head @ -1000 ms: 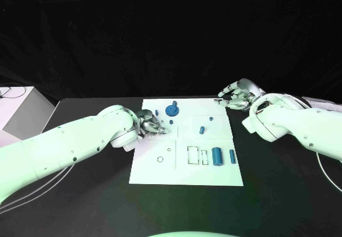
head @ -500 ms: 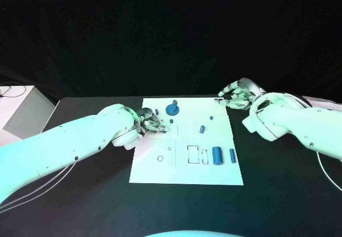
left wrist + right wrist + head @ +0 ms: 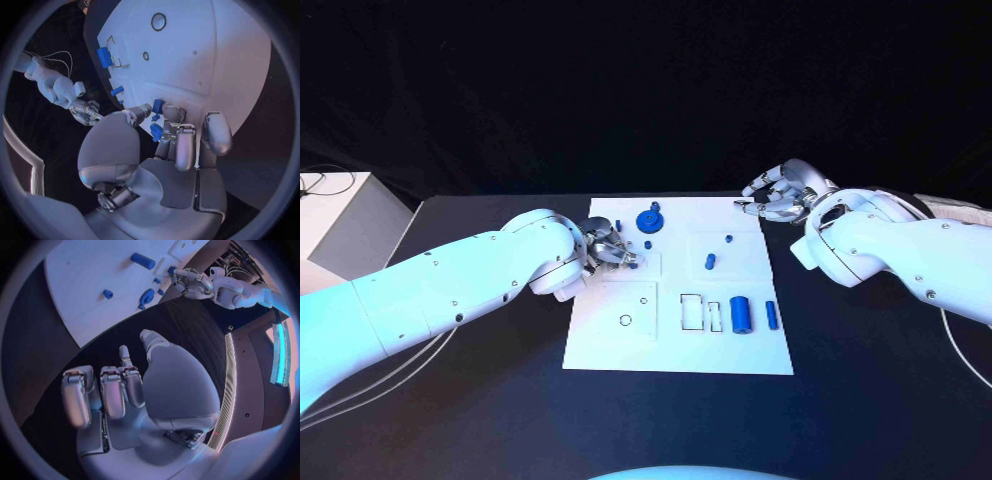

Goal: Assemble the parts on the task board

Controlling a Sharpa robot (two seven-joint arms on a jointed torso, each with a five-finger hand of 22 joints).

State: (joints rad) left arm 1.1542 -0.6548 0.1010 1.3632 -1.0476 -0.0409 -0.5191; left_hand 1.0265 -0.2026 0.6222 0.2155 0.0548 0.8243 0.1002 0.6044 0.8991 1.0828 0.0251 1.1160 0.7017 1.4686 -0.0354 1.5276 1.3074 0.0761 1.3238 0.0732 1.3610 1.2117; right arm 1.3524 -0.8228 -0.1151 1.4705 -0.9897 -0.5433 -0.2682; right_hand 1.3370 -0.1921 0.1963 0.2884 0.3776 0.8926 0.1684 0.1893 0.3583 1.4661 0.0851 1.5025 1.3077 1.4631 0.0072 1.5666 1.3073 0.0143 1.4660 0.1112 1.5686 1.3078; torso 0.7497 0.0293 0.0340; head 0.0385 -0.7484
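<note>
Now left hand (image 3: 607, 250) reaches for blue part (image 3: 156, 131) over task board (image 3: 678, 340).

In the head view my left hand (image 3: 609, 250) covers part of the task board (image 3: 678, 345), and the small blue part (image 3: 155, 131) between my fingers is mostly hidden. Its shape I cannot tell. My right hand (image 3: 776, 195) is seen from behind; its palm is hidden.
</note>
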